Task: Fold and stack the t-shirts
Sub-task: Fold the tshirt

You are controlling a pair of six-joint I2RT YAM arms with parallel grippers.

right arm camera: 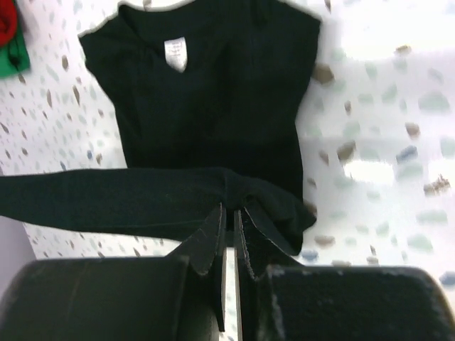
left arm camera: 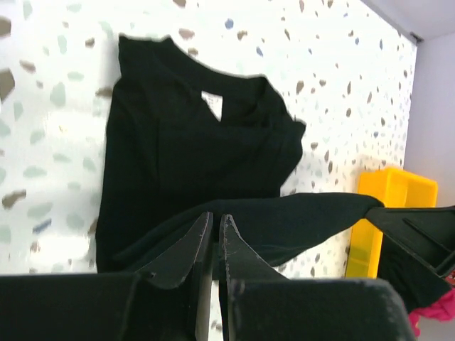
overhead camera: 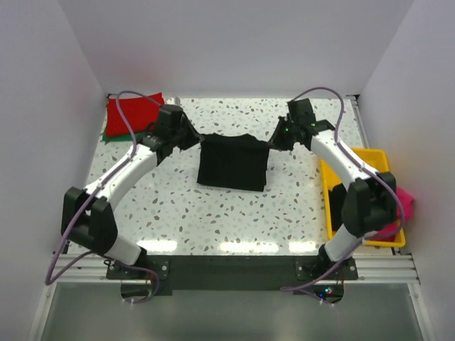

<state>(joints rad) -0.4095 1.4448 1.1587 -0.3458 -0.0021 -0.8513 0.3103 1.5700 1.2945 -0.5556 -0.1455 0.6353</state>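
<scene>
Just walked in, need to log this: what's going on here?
Both arms are mid-fold on the black t-shirt: the left end effector and right end effector each pinch one end of a taut edge raised over the rest. A red shirt and green shirt lie far left; a pink shirt is at the yellow tray.

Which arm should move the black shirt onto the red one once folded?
Left, probably: its fingers pinch the black shirt, and the red shirt lies just beside them; the right arm sits opposite.
</scene>
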